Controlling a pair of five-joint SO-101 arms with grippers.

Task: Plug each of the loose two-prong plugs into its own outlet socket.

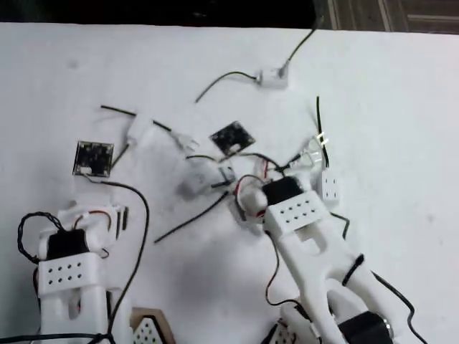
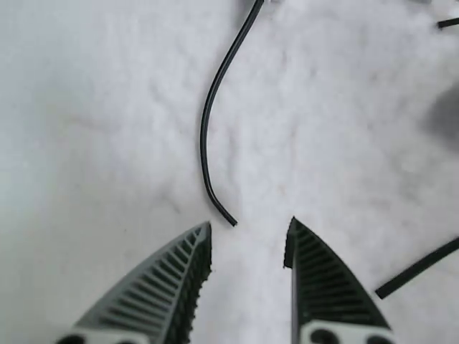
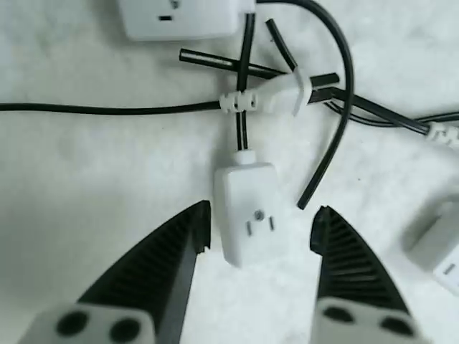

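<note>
a: right jaws?
b: spread apart, holding nothing, one either side of a white socket (image 3: 247, 215) lying face up on the tabletop (image 3: 86, 179). can't tell if they touch it.
a: plugs?
b: one white plug (image 3: 276, 97) just beyond it, tangled with black cords (image 3: 337, 107), prongs hidden. a second socket (image 3: 179, 18) is cut off at the edge.
a: left jaws?
b: open too, over bare tabletop, with a loose cord end (image 2: 229, 221) just ahead.
</note>
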